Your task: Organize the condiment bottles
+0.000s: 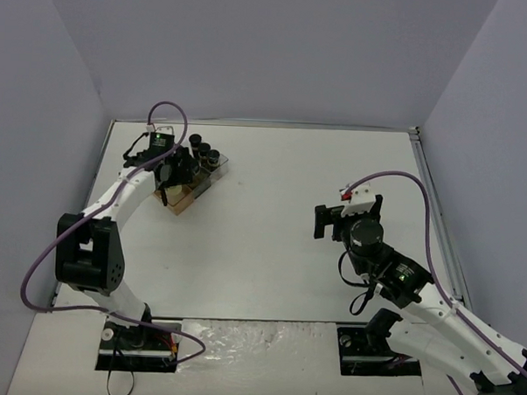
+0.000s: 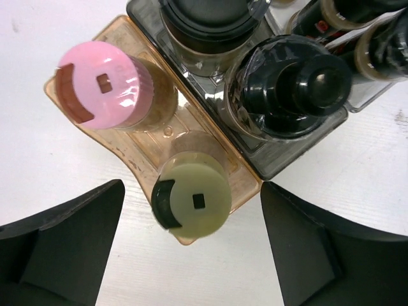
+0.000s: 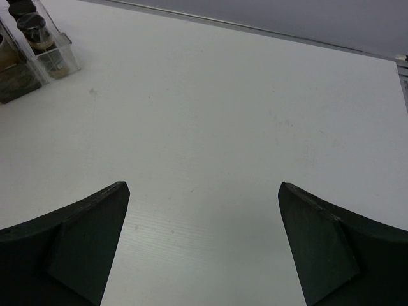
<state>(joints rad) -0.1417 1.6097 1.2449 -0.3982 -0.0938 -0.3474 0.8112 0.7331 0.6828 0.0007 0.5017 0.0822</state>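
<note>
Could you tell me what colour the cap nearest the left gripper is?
The cap is yellow-green, clearest in left wrist view.

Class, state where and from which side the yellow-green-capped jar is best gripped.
Grip the yellow-green cap from straight above, closing across its round sides: the jar stands upright at the tray's corner, with the pink jar and black jar only behind.

1 pink-capped jar, 1 yellow-green-capped jar, 2 round black-capped jars, seemingly 3 slim black-capped jars, 3 trays.
</note>
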